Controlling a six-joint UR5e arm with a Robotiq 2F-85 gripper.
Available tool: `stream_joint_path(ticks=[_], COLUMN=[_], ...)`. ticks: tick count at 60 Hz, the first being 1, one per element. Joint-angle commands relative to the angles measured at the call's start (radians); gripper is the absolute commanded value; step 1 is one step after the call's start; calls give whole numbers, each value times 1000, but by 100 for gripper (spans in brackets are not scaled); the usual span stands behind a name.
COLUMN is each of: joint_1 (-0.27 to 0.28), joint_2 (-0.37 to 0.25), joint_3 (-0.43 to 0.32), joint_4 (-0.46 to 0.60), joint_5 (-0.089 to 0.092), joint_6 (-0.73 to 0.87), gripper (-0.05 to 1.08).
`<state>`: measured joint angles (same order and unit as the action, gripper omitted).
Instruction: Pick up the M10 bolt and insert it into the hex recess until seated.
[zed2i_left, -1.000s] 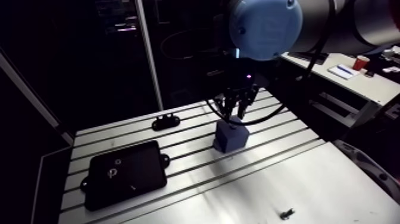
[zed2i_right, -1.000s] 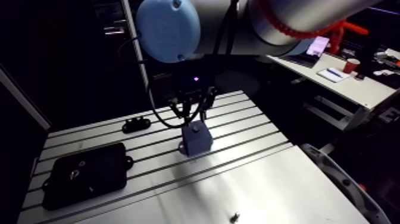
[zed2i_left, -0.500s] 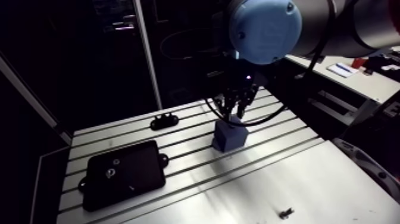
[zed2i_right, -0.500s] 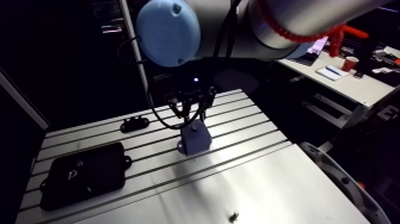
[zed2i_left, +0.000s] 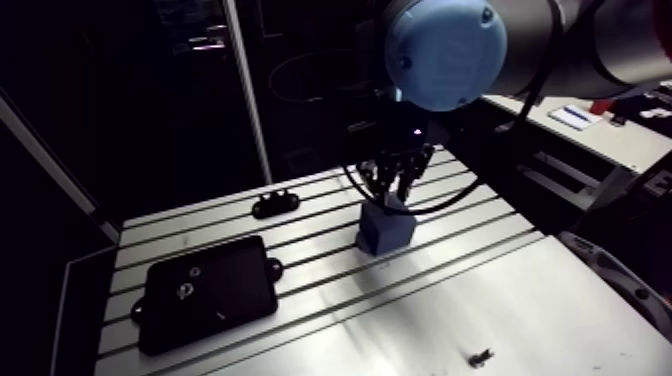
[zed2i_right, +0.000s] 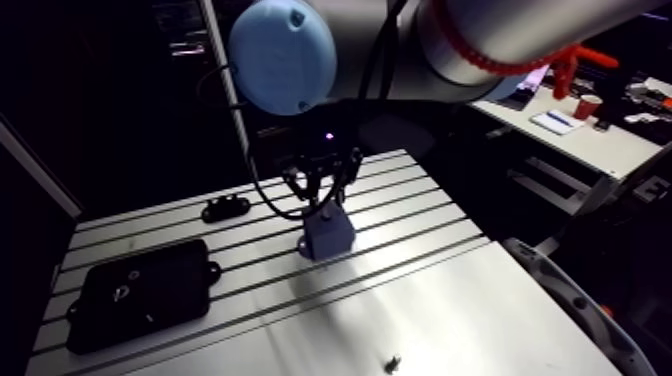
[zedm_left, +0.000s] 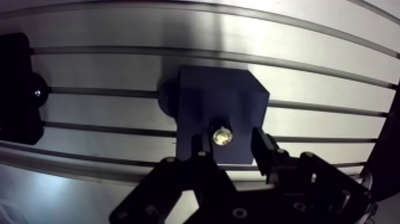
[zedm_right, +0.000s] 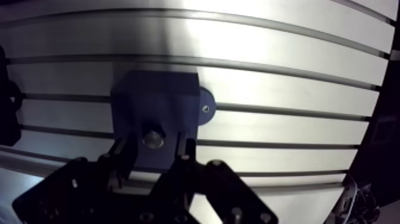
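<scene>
A blue block (zedm_left: 217, 101) is fixed on the slotted table (zedm_left: 309, 65), and it also shows in the arm view (zed2i_left: 385, 232). A shiny bolt (zedm_left: 221, 137) stands in the block's top face, head up. In the wrist view my gripper (zedm_left: 231, 148) hovers right over the block. Its two dark fingers (zedm_left: 200, 156) stand on either side of the bolt head, with a gap on each side. The gripper is open and holds nothing. In the arm view the gripper (zed2i_left: 396, 183) hangs just above the block's top.
A black flat plate (zed2i_left: 210, 292) lies at the table's left. A small black bracket (zed2i_left: 278, 205) sits behind it. A tiny dark part (zed2i_left: 482, 356) lies on the smooth sheet near the front edge. A dark edge (zedm_left: 384, 155) borders the table beside the gripper.
The arm view has shifted slightly. The gripper stays over the blue block, perhaps a little lower than earlier; the block and the other parts have not moved.
</scene>
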<state>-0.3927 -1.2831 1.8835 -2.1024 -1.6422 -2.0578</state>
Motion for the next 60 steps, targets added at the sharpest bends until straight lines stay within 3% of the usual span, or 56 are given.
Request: stream_joint_path(ticks=[1,60], joint_1=[1,6], joint_2=[0,2], joint_3=[8,15], joint_4=[0,-5], joint_5=[-1,-4], joint_6=[0,-2], gripper=[53,60])
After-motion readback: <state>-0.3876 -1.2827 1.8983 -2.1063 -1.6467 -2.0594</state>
